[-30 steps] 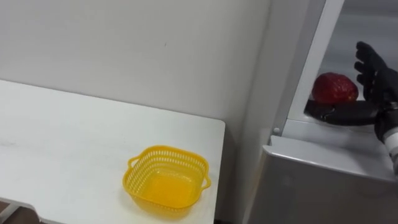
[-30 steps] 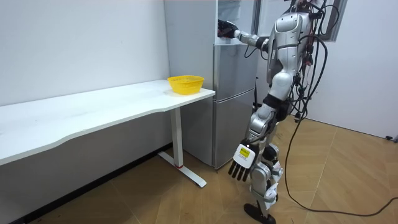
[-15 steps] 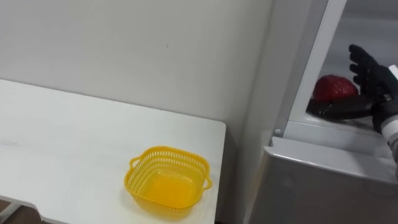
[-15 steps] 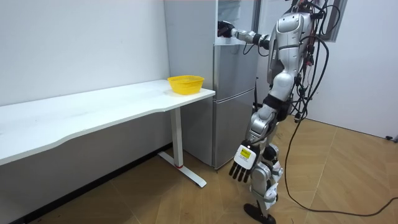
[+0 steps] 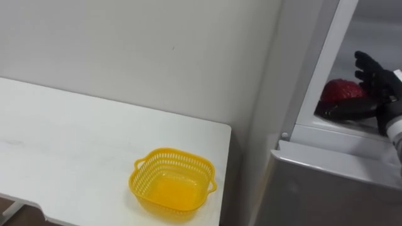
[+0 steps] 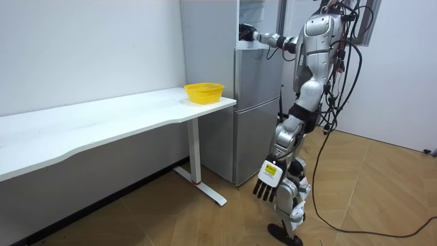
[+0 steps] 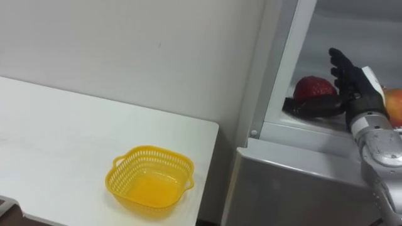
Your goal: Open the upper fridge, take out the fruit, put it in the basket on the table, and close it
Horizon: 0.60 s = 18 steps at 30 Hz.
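Right hand (image 7: 353, 88) is inside the upper fridge (image 7: 295, 182). Its fingers stand straight just right of the fruit and the thumb lies across its front, gripping nothing. Left hand (image 6: 265, 179) hangs loose by the leg. Table (image 7: 50, 125) carries a yellow basket (image 7: 151, 150) near its right edge. Red fruit (image 7: 313, 88) sits at the shelf's front edge, roundish, with no long axis I can make out. I'd wrap the fingers behind it, close gently, then lift.
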### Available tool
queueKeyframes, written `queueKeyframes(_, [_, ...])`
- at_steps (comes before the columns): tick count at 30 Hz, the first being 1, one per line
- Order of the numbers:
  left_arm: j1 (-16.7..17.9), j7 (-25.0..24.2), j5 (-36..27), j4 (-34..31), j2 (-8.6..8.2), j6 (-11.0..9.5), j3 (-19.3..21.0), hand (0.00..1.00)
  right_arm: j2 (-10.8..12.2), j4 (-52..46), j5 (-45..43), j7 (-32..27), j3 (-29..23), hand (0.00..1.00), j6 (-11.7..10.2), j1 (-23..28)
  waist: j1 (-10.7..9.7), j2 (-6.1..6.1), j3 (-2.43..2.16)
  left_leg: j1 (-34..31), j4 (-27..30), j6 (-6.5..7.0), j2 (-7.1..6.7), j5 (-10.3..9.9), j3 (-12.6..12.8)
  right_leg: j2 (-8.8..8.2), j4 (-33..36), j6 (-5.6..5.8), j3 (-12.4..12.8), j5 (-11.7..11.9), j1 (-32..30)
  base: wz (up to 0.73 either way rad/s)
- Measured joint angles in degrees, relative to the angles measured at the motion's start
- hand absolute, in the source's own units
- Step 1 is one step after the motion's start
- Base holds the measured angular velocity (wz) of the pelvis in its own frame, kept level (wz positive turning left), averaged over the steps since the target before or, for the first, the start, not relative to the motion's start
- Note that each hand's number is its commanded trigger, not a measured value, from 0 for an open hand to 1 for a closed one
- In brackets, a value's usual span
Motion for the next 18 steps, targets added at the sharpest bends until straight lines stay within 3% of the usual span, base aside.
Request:
queueKeyframes(3, [-0.08, -0.02, 0.01, 0.00, 0.03, 0.75, -0.12, 0.00, -0.65, 3.69, 1.39, 2.71, 0.82, 0.00, 0.12, -2.11, -0.01, 0.10, 0.20, 0.53, -0.11, -0.01, -0.02, 0.00, -0.28, -0.02, -0.05, 0.00, -0.10, 0.00, 0.50, 0.01])
queueKeyframes(4, [-0.06, -0.02, 0.03, 0.01, 0.06, 0.84, -0.12, 0.00, -0.77, 4.44, 1.51, 3.23, 1.18, 0.05, 0.17, -2.44, -0.01, 0.10, 0.31, 0.89, -0.17, -0.01, -0.01, -0.01, -0.31, -0.02, -0.08, 0.00, -0.12, 0.00, 0.86, 0.03])
queueKeyframes(5, [-0.12, 0.01, 0.03, 0.01, 0.20, 1.07, -0.12, 0.00, -1.22, 5.39, 1.82, 4.24, 1.59, 0.74, 0.18, -2.50, -0.02, 0.03, 0.27, 1.15, -0.23, -0.05, 0.02, -0.05, -0.36, 0.00, -0.08, 0.02, -0.14, -0.01, 1.11, 0.00])
queueKeyframes(6, [-0.21, 0.02, 0.02, 0.01, 0.35, 1.11, -0.14, 0.00, -1.65, 5.79, 2.11, 5.03, 1.86, 0.96, 0.22, -2.50, 0.19, -0.09, 0.35, 1.35, -0.37, -0.06, 0.03, -0.05, -0.36, 0.02, -0.09, 0.02, -0.12, -0.01, 1.21, 0.00])
queueKeyframes(7, [-0.20, 0.03, 0.03, 0.03, 0.40, 1.14, -0.19, 0.00, -1.80, 5.96, 2.12, 5.50, 2.04, 1.00, 0.22, -2.50, 0.22, -0.10, 0.42, 1.44, -0.37, -0.06, 0.04, -0.05, -0.37, 0.03, -0.10, 0.02, -0.13, -0.01, 1.32, 0.00])
queueKeyframes(18, [-0.42, 0.04, 0.04, 0.09, 0.43, 2.31, -0.31, 0.00, -2.90, 7.53, 1.36, 9.90, 1.60, 1.00, 1.21, -2.49, 0.49, -0.40, 0.36, 1.93, -0.34, -0.39, 0.03, -0.28, -0.78, 0.51, -0.95, -0.04, -0.35, 0.02, 2.30, 0.01])
